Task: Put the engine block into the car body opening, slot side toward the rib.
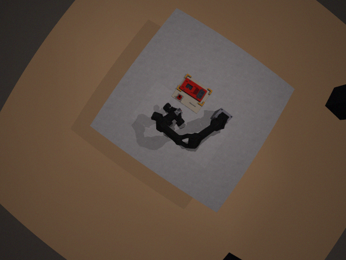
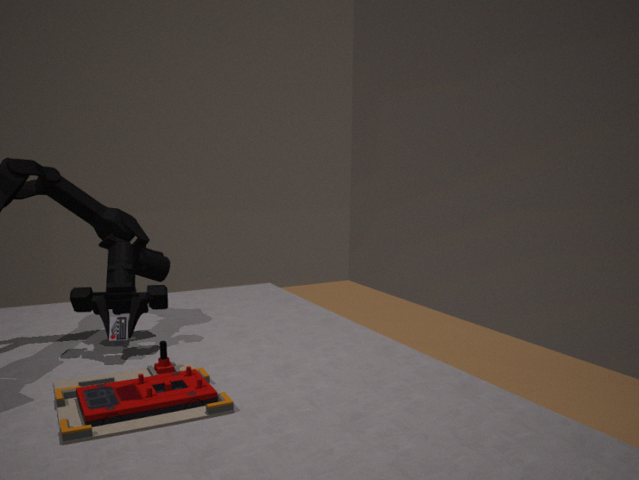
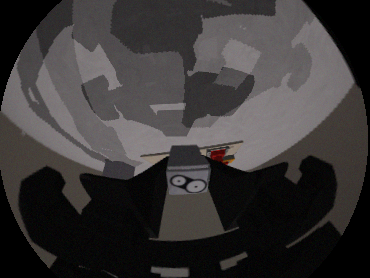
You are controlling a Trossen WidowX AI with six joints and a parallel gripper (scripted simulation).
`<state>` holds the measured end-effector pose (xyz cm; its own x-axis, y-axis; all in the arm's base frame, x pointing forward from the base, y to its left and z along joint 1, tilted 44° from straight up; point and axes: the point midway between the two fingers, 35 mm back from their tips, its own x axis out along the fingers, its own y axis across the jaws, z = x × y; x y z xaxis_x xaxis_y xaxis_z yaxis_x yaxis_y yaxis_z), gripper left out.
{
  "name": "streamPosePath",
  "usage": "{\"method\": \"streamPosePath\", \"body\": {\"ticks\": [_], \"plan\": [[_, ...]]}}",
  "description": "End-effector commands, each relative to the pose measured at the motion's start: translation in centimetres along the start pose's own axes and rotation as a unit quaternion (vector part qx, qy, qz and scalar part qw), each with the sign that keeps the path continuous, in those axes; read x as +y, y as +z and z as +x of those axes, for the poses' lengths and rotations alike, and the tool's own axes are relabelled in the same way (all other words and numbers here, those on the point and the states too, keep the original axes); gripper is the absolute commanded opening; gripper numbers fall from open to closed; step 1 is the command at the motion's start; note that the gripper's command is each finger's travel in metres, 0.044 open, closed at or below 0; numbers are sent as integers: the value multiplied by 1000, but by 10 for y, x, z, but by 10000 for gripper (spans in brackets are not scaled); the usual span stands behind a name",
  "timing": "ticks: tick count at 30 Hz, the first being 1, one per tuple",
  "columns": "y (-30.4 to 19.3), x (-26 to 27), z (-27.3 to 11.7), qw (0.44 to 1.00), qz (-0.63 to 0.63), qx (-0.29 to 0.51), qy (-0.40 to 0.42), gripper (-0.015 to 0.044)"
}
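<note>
The engine block (image 1: 178,111) (image 2: 117,329) (image 3: 188,177) is a small grey block with black-and-white markings and a red dot on one side and two pale discs on another. My gripper (image 2: 119,335) is shut on it and holds it above the table, on the arm's side of the board and off the car body. The red car body (image 1: 194,90) (image 2: 131,405) lies flat on the beige board (image 1: 185,102) (image 2: 103,434). Its dark opening shows a small red rib (image 2: 167,386), with several pegs around it. The block's slot cannot be made out.
Orange corner brackets (image 1: 201,104) (image 2: 77,428) stand around the car body. A small red part (image 1: 179,97) (image 2: 164,365) with an upright black peg stands on the board, between the opening and my gripper's side. The arm's base plate (image 1: 229,116) is at the right in the top view.
</note>
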<state>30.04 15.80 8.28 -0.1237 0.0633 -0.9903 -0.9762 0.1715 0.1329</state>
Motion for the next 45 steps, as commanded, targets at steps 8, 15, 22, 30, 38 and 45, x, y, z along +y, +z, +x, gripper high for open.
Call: {"method": "streamPosePath", "body": {"ticks": [8,15,22,30,38,45], "plan": [[13,0,16,1000,3,-1,3,0],[21,0,26,1000,3,-1,3,0],[19,0,23,1000,2,1,1,53],[19,0,23,1000,2,1,1,263],[19,0,23,1000,2,1,1,440],[20,0,13,1000,3,-1,3,440]]}}
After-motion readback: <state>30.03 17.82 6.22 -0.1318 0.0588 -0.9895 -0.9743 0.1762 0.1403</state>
